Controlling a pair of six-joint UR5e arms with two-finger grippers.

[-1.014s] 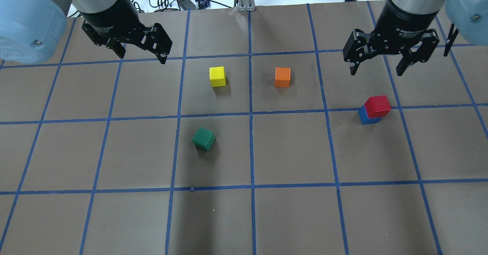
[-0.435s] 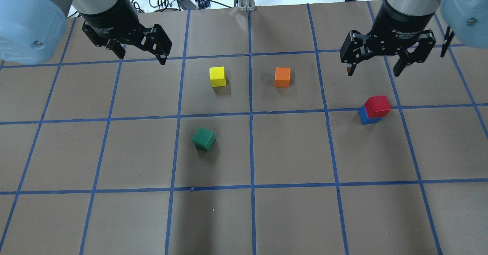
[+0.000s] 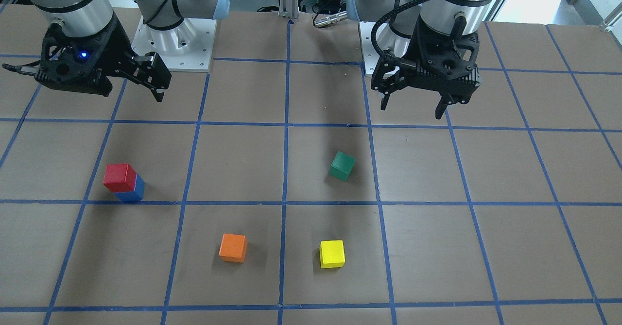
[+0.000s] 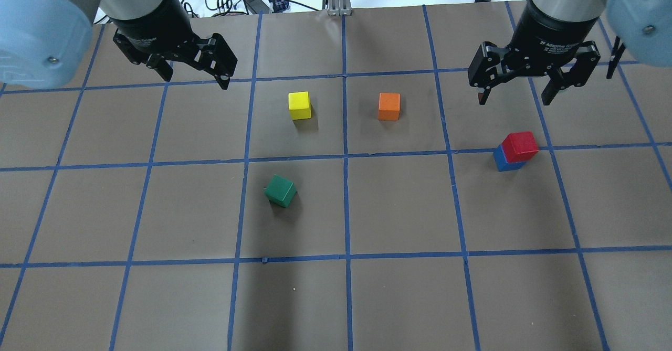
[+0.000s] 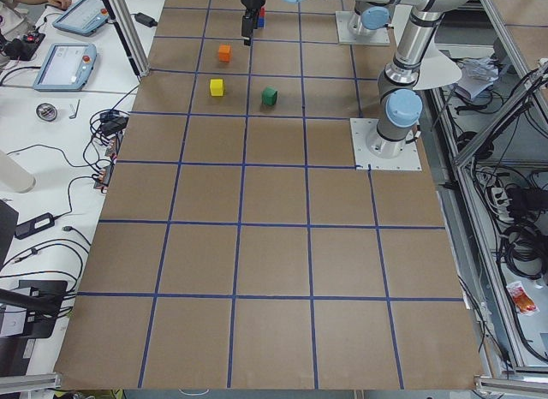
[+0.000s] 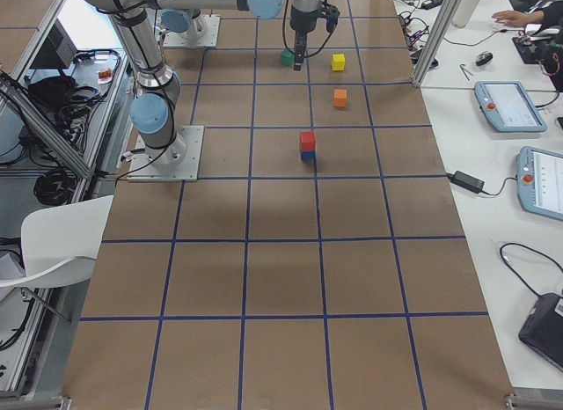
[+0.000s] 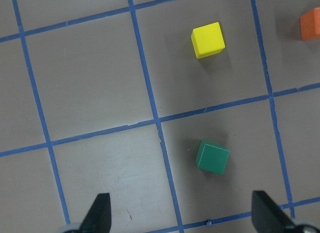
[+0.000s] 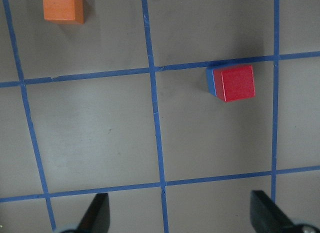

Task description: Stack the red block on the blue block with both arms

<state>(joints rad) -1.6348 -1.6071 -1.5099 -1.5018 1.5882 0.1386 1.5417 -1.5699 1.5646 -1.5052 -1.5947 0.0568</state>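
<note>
The left gripper (image 4: 191,75) hangs above the table's far left, jaws spread and empty. Well to its right, the red block (image 4: 520,145) sits atop the blue block (image 4: 502,162) (near the right gripper (image 4: 514,99), whose jaws are likewise spread).
</note>
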